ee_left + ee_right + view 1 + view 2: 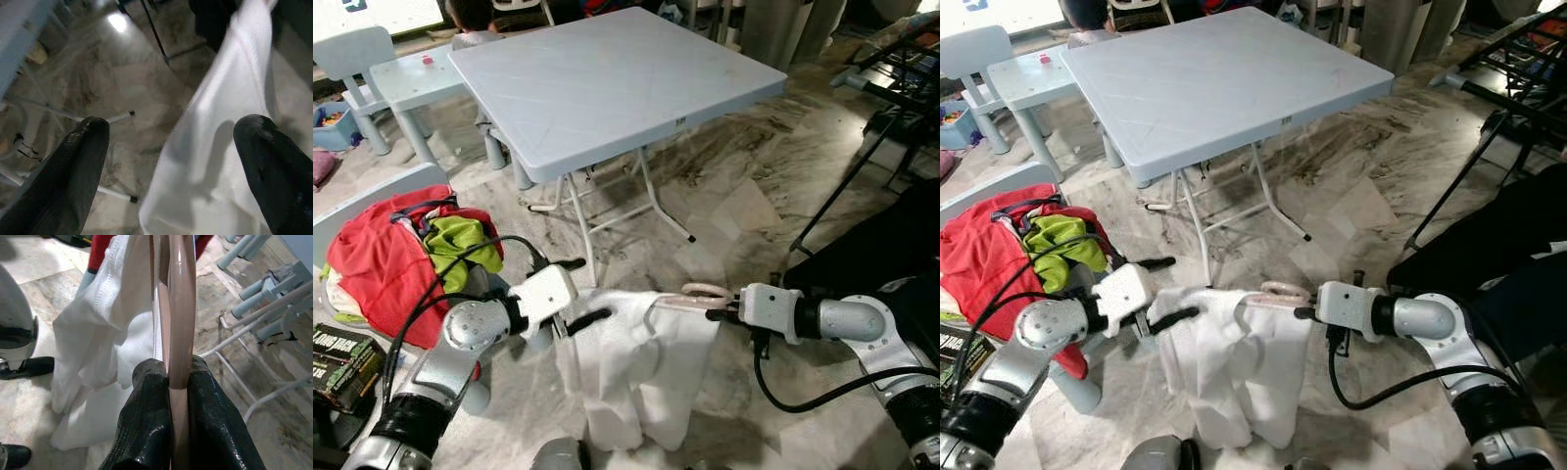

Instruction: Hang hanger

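A pale pink hanger (pixel 701 294) carries a white garment (pixel 636 377) that hangs down in front of me over the marble floor. My right gripper (pixel 730 306) is shut on the hanger's hook end, and the pink bar (pixel 181 308) runs straight out between its fingers (pixel 146 406). At the garment's left shoulder, my left gripper (pixel 579 291) is open. One finger (pixel 570 263) sits above the cloth and the other (pixel 591 318) lies against it. In the left wrist view, the white cloth (pixel 215 147) hangs between the spread fingertips (pixel 78 161).
A grey folding table (pixel 607 78) stands just ahead, with a small pale blue child's table (pixel 411 78) and chair (pixel 357 54) behind it. Red and green clothes (pixel 382 255) are piled at the left. A black rack (pixel 891 73) and dark fabric (pixel 871 245) stand at the right.
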Controlling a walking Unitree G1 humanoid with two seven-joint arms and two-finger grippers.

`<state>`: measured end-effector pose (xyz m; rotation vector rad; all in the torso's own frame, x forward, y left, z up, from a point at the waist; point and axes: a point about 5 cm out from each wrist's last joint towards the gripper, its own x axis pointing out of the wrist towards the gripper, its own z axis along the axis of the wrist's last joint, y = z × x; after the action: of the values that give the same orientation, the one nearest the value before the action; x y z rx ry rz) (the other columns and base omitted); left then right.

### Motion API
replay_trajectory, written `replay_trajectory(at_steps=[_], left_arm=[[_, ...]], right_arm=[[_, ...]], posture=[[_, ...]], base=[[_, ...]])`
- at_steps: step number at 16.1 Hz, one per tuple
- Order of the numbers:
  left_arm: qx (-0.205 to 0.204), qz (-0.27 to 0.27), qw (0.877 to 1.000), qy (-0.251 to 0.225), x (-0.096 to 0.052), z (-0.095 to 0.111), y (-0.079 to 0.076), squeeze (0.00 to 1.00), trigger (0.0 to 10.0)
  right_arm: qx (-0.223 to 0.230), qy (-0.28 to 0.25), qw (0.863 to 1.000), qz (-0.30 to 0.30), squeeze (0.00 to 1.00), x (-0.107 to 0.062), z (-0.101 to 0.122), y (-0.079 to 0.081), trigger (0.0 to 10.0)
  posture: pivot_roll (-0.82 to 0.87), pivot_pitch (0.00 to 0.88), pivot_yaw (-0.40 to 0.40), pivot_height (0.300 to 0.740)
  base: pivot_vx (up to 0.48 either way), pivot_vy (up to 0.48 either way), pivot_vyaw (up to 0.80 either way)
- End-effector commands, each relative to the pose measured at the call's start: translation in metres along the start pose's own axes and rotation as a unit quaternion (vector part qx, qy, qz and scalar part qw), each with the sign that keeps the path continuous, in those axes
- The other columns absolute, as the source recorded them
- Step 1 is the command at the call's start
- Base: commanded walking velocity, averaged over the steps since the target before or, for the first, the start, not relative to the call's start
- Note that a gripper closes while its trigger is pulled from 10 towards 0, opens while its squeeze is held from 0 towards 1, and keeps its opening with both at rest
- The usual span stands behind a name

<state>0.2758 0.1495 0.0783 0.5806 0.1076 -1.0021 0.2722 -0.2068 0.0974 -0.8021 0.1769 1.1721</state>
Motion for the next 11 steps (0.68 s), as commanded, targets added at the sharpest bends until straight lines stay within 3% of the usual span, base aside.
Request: replay_trajectory(at_steps=[1, 3, 4, 5, 7, 11], left_arm=[[0.01, -0.009, 1.0, 0.017, 0.0, -0.006, -0.001, 1.0, 10.0], [0.002, -0.039, 0.999, 0.016, 0.005, -0.009, -0.009, 1.0, 10.0], [-0.009, -0.058, 0.998, 0.007, 0.008, -0.009, -0.014, 0.96, 8.2], [-0.009, -0.058, 0.998, -0.002, 0.011, -0.009, -0.014, 0.0, 0.0], [0.014, -0.041, 0.999, -0.007, 0.019, -0.008, -0.009, 0.0, 0.0], [0.021, -0.034, 0.999, -0.028, 0.027, -0.002, -0.004, 0.0, 0.0]], right_arm=[[-0.036, -0.035, 0.999, -0.009, 0.0, -0.002, 0.017, -0.013, 10.0], [-0.046, -0.046, 0.998, -0.001, 0.0, -0.003, 0.023, -0.014, 10.0], [-0.051, -0.047, 0.998, 0.007, 0.0, -0.004, 0.026, -0.014, 10.0], [-0.051, -0.047, 0.997, 0.017, 0.0, -0.004, 0.027, -0.014, 10.0], [-0.051, -0.042, 0.997, 0.033, 0.0, -0.003, 0.026, -0.013, 10.0], [-0.056, -0.034, 0.997, 0.049, 0.0, -0.002, 0.025, -0.014, 10.0]], posture=[[-0.07, 0.0, 0.053, 0.74], [-0.08, 0.0, 0.053, 0.74], [-0.08, 0.0, 0.053, 0.74], [-0.09, 0.0, 0.051, 0.74], [-0.09, 0.0, 0.048, 0.74], [-0.09, 0.0, 0.044, 0.74]], base=[[0.0, 0.0, 0.0], [0.0, 0.0, 0.0], [0.0, 0.0, 0.0], [0.0, 0.0, 0.0], [0.0, 0.0, 0.0], [0.0, 0.0, 0.0]])
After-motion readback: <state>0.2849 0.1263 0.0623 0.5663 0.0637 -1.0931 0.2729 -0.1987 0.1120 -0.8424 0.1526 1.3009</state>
